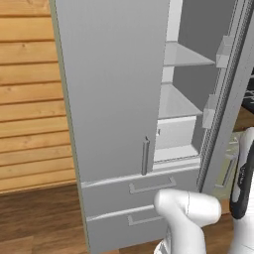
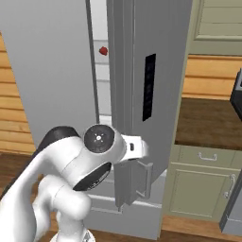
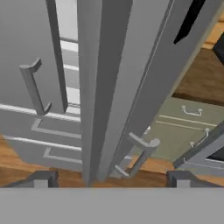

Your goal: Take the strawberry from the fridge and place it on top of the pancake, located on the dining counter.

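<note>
While the fingers stand spread wide with nothing between them, the edge of the fridge's open right door rises straight ahead, its bar handle just beyond the tips. To one side sits the shut left door with its own handle, and two lower drawers lie beneath. Through the narrow gap between the doors, the strawberry rests on a shelf high inside, well above the hand. A pale green cabinet under a dark brown surface stands beside the fridge. In the right base view, the arm bends low, its wrist reaching toward the door's lower handle.
</note>
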